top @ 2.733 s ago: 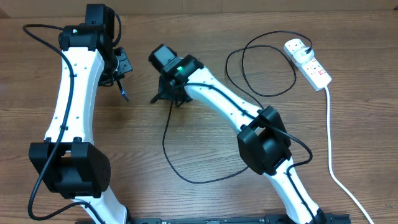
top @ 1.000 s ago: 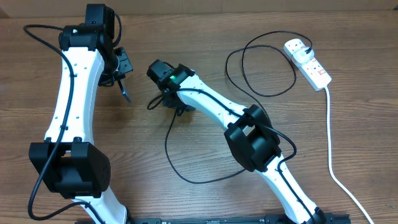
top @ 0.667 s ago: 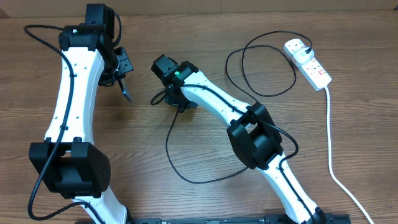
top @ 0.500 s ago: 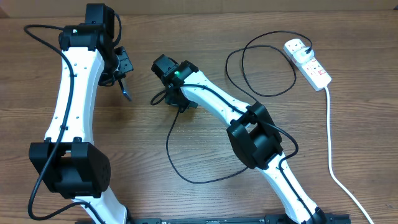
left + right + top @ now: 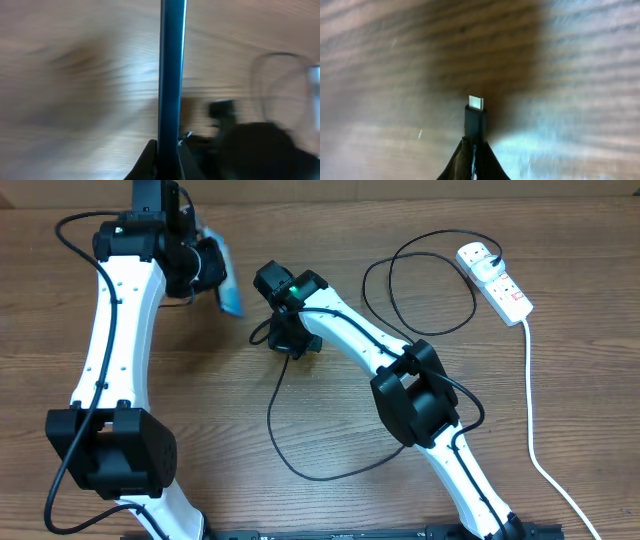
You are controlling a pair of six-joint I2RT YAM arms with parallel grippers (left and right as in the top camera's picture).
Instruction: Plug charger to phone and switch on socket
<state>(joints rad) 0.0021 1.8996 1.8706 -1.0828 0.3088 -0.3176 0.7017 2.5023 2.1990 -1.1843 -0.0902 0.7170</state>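
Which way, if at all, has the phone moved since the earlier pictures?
Yes. Seen from overhead, the phone, shut in the left claw, has shifted toward the far edge of the table and slightly toward the socket, and its blue face now shows.

- I see the phone [image 5: 229,288] at far left, gripped edge-on between the left fingers [image 5: 146,161].
- The charger [image 5: 268,415] tip sits in the right fingers [image 5: 454,161], just right of the phone.
- Its cable loops over the worktop [image 5: 200,430] toward the socket [image 5: 497,280], far right.
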